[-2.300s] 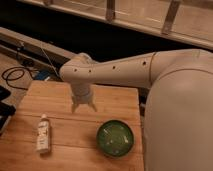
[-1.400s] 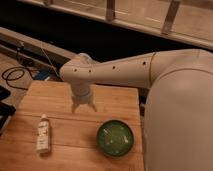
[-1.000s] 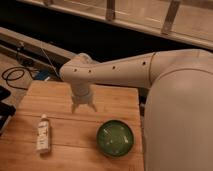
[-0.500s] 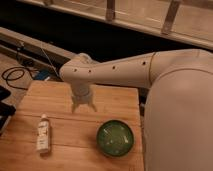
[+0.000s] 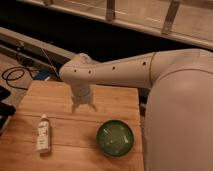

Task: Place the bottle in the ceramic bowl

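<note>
One empty tool — over wooden table

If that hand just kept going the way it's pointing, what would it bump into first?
Probably the wooden table. The hand hangs open, pointing down, above the boards between the bottle and the ceramic bowl. Neither seems to lie under it, though depth is hard to judge.

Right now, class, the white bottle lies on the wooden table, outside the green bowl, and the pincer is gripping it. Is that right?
No. The camera view shows the pincer open and empty, hanging above the table apart from the bottle. The bottle does lie on the wooden table, outside the green bowl.
</note>
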You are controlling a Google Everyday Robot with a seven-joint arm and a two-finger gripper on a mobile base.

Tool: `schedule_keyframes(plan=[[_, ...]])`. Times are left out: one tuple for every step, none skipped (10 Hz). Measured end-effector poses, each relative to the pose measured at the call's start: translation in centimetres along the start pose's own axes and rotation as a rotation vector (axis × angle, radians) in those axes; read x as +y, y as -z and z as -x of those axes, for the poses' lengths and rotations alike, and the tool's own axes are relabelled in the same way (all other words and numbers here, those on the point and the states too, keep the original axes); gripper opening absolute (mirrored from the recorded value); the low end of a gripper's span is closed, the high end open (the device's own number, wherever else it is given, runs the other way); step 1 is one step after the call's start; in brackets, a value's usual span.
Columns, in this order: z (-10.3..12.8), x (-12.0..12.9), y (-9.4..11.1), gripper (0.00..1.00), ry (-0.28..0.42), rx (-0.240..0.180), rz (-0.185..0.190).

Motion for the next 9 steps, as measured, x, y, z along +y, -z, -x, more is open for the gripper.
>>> schedule_keyframes(plan=[[0.5,1.4,-0.1,0.65,0.044,-0.056,0.013],[0.9,2.7,-0.3,0.65,0.071,-0.070,0.023],[1.5,4.5,-0.6,0.65,0.111,-0.082,0.031],[2.1,6.8,-1.1,0.65,0.156,-0.087,0.046],[2.8,9.8,-1.9,0.65,0.211,-0.088,0.069],[3.0,12.0,-2.5,0.65,0.250,-0.080,0.092],[2.6,14.1,-3.8,0.65,0.300,-0.061,0.110],[2.1,15.6,-4.4,0.65,0.334,-0.050,0.123],[2.1,15.6,-4.4,0.65,0.334,-0.048,0.123]])
